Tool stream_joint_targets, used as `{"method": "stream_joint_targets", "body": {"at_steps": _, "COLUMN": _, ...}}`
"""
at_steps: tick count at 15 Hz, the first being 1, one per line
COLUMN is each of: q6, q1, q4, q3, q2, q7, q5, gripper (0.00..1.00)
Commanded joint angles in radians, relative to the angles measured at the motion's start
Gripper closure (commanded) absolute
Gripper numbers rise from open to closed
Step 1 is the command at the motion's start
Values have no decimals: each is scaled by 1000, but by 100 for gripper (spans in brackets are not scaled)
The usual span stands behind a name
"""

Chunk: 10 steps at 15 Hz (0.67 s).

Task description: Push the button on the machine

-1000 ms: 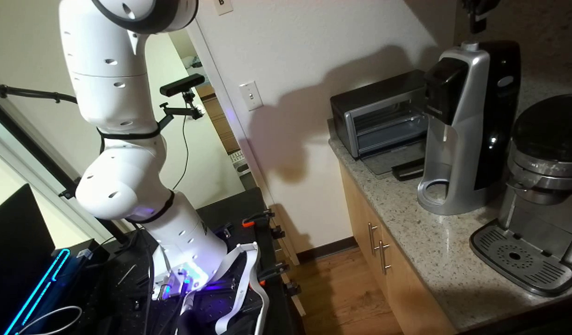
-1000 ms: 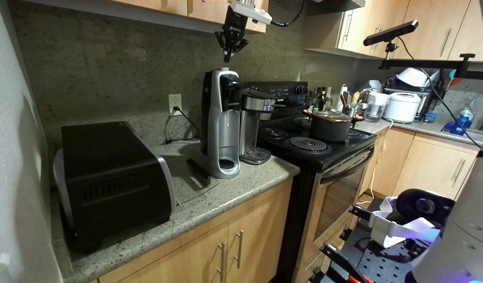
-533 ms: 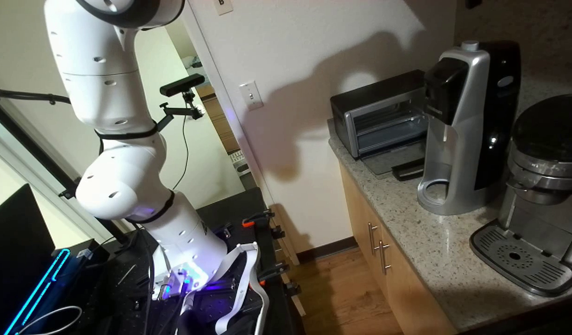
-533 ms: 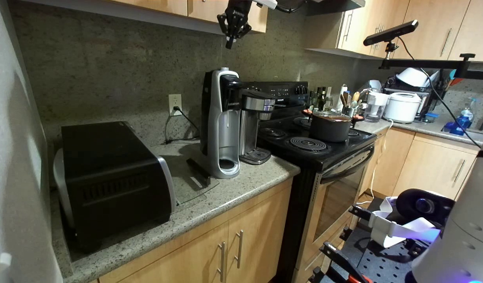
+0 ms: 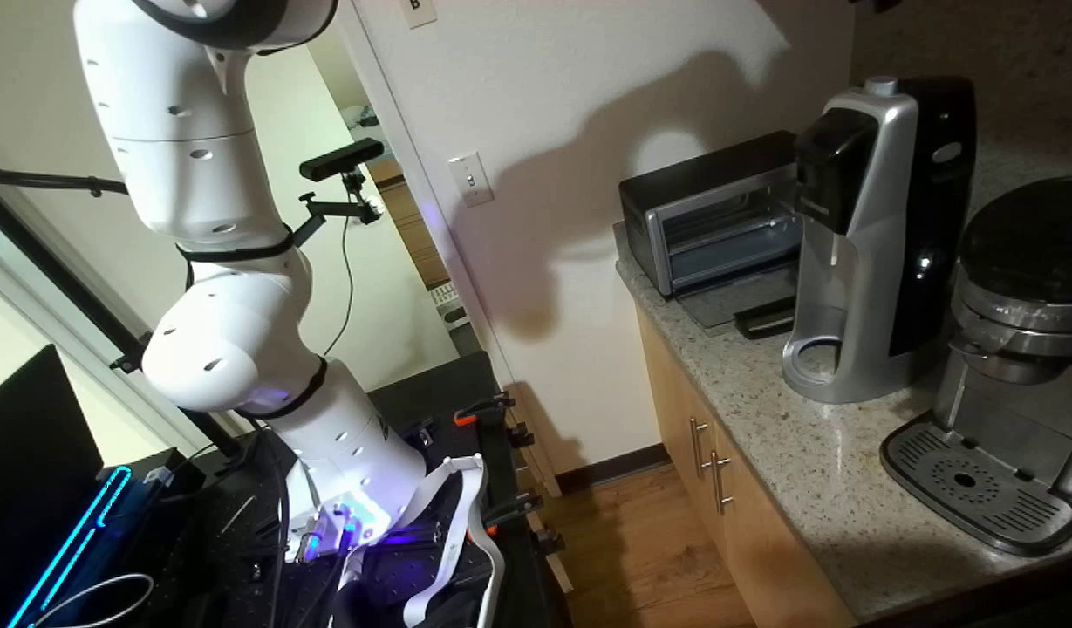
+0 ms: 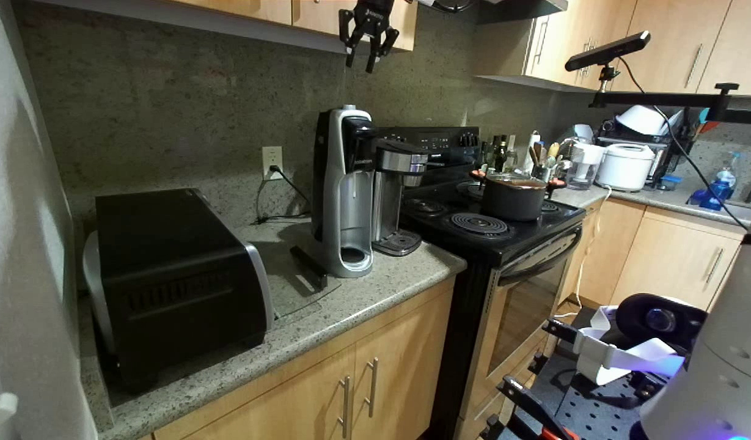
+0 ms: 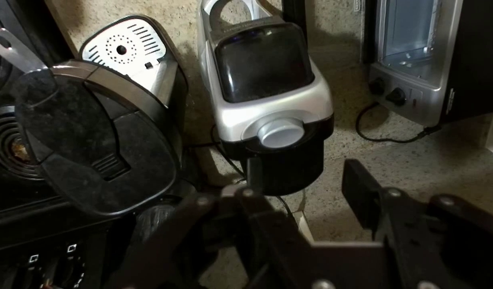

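The machine [image 5: 876,218] stands upright on the counter, with a silver front column and a black rear body, in both exterior views. On its top sits a round silver button [image 7: 281,133], raised above the casing. My gripper [image 6: 360,63] hangs in the air above the machine, fingers pointing down, clearly apart from the button. In the wrist view the gripper [image 7: 302,170] is open, its two black fingers spread wide with nothing between them. Only a dark tip of it shows at the top edge of an exterior view.
A round dark-topped appliance [image 7: 98,140] stands close beside the machine, and a toaster oven [image 6: 173,263] on its opposite side. Wooden upper cabinets [image 6: 253,9] hang near the gripper's height. A pot [image 6: 514,198] sits on the black stove. Cables lie behind the machine.
My gripper has risen away from the top of the machine. Its fingers, together one second ago, have spread apart. The machine has stayed in place.
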State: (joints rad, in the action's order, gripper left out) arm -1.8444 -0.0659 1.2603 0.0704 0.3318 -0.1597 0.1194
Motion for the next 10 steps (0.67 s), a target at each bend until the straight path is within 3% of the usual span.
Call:
{"method": "stream_joint_targets", "body": {"at_steps": 1, "q6": 38, "q1": 2, "q4": 0, "q3": -4, "q2": -18, "q7": 17, "q5": -3, "gripper": 14}}
{"method": "stream_joint_targets", "body": {"at_steps": 3, "q6": 44, "q1": 2, "q4": 0, "q3": -8, "q2": -20, "q7": 22, "q5": -1, "gripper": 1}}
{"method": "stream_joint_targets", "body": {"at_steps": 4, "q6": 12, "q1": 0, "q4": 0, "q3": -4, "q2": -2, "q7": 2, "q5": 0, "gripper": 0}}
{"method": "stream_joint_targets", "body": {"at_steps": 5, "q6": 12, "q1": 0, "q4": 0, "q3": -5, "q2": -2, "q7": 1, "q5": 0, "gripper": 8}}
{"method": "stream_joint_targets", "body": {"at_steps": 7, "q6": 12, "q1": 0, "q4": 0, "q3": -5, "q2": 1, "q7": 1, "q5": 0, "gripper": 0}}
{"method": "stream_joint_targets", "body": {"at_steps": 10, "q6": 11, "q1": -1, "q4": 0, "q3": -5, "q2": 3, "q7": 1, "q5": 0, "gripper": 0}}
